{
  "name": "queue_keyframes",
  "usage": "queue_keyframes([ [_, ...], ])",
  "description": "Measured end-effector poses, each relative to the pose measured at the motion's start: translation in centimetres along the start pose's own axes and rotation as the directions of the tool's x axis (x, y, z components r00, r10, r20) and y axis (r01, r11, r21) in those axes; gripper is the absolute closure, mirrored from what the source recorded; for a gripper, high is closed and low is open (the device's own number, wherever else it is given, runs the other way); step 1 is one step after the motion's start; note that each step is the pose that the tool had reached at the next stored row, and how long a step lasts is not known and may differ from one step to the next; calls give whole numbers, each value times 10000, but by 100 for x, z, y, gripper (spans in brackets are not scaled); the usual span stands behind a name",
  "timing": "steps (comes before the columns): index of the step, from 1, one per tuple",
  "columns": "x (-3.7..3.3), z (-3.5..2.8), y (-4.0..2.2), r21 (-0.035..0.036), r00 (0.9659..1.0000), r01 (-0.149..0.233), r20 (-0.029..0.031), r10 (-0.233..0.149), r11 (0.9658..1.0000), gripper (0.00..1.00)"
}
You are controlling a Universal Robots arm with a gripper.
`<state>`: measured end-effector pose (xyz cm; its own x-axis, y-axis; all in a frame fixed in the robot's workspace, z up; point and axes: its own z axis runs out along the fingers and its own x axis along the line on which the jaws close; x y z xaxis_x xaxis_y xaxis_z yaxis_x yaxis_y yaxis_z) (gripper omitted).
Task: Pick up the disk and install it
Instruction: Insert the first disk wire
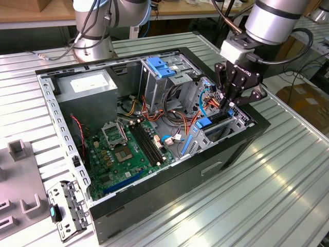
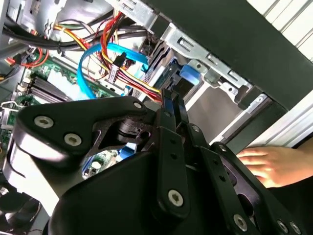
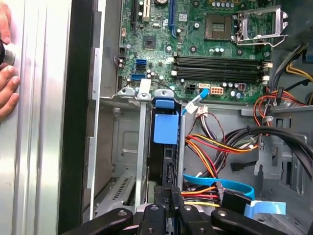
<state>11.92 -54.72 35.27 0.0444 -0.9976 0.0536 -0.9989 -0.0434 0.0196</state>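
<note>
- My gripper hangs over the drive cage at the front corner of the open computer case, on the exterior view's right.
- My fingers are pressed close together, clenched on the top edge of the disk, which stands on edge in its bay.
- In the first wrist view the disk sits down between the grey metal bay walls, its blue carrier tab facing up toward the motherboard.
- Just beside the bay run a light-blue flat cable and a bundle of red, yellow and black wires.
- The case lies on its side on the ribbed metal desk, with the grey power supply in its far corner.
- A person's hand rests on the desk just outside the case wall.
</note>
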Motion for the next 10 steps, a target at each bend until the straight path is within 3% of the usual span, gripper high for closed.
queue_keyframes([
  [4,-44,36,-3,-6,9999,-119,4,119,9999,83],
  [10,-44,48,-3,-15,9996,-291,9,291,9996,83],
])
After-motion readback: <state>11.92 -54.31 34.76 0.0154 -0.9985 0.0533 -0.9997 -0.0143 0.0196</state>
